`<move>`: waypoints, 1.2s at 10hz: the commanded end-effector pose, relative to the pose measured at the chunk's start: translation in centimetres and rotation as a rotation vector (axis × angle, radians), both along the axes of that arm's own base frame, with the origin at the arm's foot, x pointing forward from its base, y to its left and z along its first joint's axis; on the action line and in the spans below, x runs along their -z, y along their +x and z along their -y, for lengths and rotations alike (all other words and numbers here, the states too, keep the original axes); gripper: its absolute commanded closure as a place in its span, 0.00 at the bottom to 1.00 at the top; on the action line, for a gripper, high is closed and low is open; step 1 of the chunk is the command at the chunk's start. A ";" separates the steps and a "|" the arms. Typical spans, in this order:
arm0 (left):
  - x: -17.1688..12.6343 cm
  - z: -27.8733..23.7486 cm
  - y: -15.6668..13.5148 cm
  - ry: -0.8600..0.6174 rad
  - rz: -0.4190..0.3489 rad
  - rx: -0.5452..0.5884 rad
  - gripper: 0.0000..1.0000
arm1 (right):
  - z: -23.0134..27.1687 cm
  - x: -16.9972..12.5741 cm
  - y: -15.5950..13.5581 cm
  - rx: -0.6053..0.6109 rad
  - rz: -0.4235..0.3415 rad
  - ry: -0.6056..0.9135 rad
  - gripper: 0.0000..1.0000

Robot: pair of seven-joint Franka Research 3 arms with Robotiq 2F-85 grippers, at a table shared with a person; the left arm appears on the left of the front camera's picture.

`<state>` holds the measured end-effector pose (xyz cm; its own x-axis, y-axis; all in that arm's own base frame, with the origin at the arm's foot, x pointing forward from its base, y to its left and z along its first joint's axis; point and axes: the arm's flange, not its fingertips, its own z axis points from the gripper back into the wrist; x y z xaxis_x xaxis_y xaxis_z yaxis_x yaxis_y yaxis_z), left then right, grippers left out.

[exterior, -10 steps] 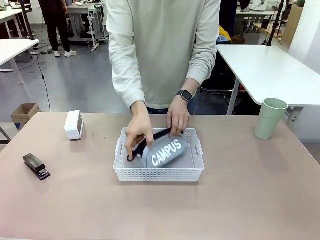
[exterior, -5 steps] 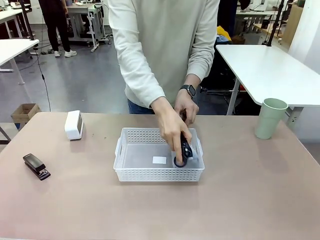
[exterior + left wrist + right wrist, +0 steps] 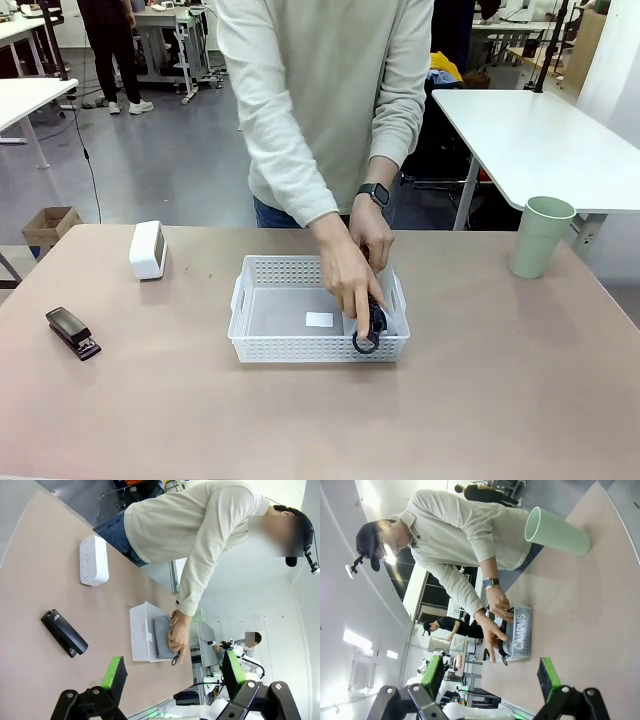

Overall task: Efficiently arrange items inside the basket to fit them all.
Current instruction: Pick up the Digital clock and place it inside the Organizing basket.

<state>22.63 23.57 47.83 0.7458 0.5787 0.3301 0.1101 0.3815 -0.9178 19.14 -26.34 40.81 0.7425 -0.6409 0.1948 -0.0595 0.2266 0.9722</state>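
From the left I see the black stapler (image 3: 72, 333), then the white box (image 3: 147, 250), both on the table. In the middle basket (image 3: 290, 345) the person's hands (image 3: 347, 272) hold the grey CAMPUS pouch (image 3: 520, 630) upright at its right wall. The green cup (image 3: 540, 236) stands far right. My left gripper (image 3: 173, 666) and right gripper (image 3: 491, 672) are spread, holding nothing.
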 end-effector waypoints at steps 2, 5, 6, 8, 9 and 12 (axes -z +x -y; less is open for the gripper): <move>0.0 -0.2 0.0 -0.002 0.032 0.006 0.00 | 0.1 -0.2 0.3 0.007 0.039 -0.002 0.00; 0.0 -0.2 0.0 -0.002 0.032 0.006 0.00 | 0.1 -0.2 0.3 0.007 0.039 -0.002 0.00; 0.0 0.0 -0.1 -0.001 0.001 0.000 0.00 | 0.1 -0.2 0.3 0.007 0.039 -0.002 0.00; -3.8 8.1 8.6 0.362 -0.142 0.106 0.00 | 0.1 -0.2 0.3 0.007 0.039 -0.002 0.00; -3.8 11.9 12.0 0.480 -0.207 0.149 0.00 | 0.1 -0.2 0.3 0.007 0.039 -0.002 0.00; -1.8 17.8 16.8 0.576 -0.272 0.225 0.00 | 0.1 -0.2 0.3 0.007 0.039 -0.002 0.00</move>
